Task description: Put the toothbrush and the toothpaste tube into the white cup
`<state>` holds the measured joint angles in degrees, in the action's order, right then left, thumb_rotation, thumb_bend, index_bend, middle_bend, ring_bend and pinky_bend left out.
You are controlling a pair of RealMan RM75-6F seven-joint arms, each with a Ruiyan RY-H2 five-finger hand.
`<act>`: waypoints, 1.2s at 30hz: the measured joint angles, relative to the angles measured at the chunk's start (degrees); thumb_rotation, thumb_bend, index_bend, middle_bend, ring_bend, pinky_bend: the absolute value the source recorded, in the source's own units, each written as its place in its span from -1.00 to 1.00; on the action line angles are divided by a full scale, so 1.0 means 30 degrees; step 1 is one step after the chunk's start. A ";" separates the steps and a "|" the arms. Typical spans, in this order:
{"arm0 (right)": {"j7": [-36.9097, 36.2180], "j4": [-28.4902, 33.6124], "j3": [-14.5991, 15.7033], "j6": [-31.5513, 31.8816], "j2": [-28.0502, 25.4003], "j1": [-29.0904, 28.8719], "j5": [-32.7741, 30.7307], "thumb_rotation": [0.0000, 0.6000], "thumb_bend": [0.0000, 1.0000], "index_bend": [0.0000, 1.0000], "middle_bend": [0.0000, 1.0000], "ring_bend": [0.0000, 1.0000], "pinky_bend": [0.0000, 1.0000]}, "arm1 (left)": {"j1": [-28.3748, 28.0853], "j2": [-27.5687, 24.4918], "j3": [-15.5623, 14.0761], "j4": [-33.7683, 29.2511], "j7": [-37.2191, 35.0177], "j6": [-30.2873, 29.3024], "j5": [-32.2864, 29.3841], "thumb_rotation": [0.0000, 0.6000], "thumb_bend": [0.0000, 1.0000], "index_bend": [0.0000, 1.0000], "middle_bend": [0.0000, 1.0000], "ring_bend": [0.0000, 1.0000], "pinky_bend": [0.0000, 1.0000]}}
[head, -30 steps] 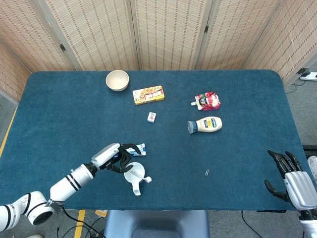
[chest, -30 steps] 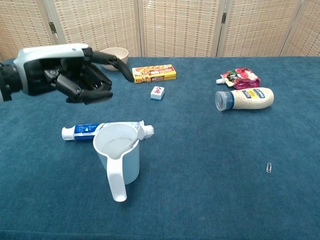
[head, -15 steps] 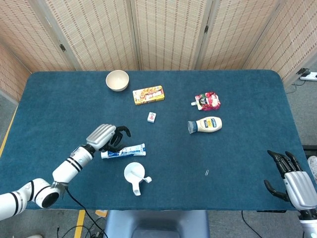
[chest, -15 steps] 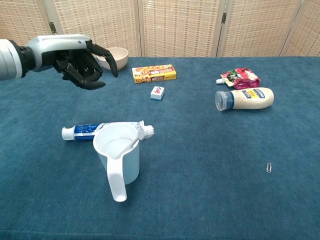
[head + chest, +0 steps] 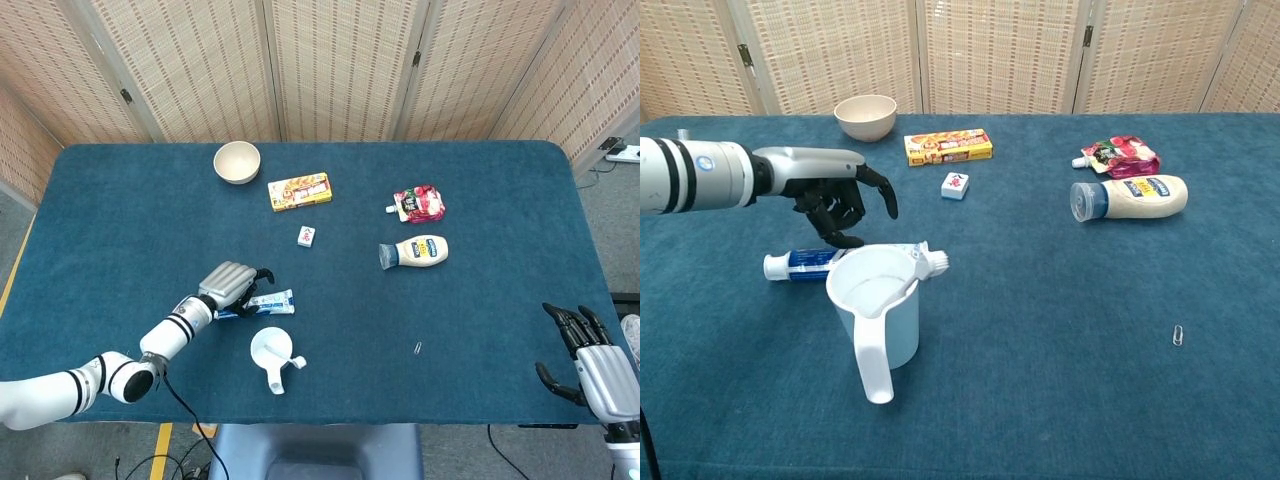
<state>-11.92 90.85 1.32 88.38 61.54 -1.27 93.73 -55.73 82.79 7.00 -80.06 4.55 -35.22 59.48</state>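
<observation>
The white cup point(image 5: 878, 312) stands upright near the table's front, its long handle pointing toward me; it also shows in the head view point(image 5: 270, 348). The blue and white toothpaste tube point(image 5: 805, 262) lies flat just behind the cup, cap to the left, and is also in the head view point(image 5: 268, 300). A white end point(image 5: 935, 262) sticks out past the cup's right rim; I cannot tell if it is the tube's tail or the toothbrush. My left hand point(image 5: 835, 195) hangs over the tube's left half, fingers curved downward and apart, holding nothing. My right hand point(image 5: 590, 365) rests open at the table's front right corner.
A beige bowl point(image 5: 865, 115) and a yellow box point(image 5: 948, 146) sit at the back. A small white block point(image 5: 955, 185) lies mid-table. A mayonnaise bottle point(image 5: 1130, 196) and a red pouch point(image 5: 1118, 156) lie to the right. A paper clip point(image 5: 1178, 335) lies front right.
My left hand came down over the toothpaste tube. The cup, the tube and the right hand have not moved.
</observation>
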 measured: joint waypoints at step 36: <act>-0.0150 -0.0143 -0.0011 0.0012 0.0042 0.0016 -0.0029 1.00 -0.49 -0.89 -0.69 -0.71 -0.85 | -0.1054 0.1816 -0.2173 0.1611 0.8859 -0.3335 -0.5849 1.00 -0.45 -0.38 0.60 0.53 0.77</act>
<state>-12.37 90.42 1.28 88.41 61.67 -1.22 93.64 -58.89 88.24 0.49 -75.23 31.13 -45.23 41.93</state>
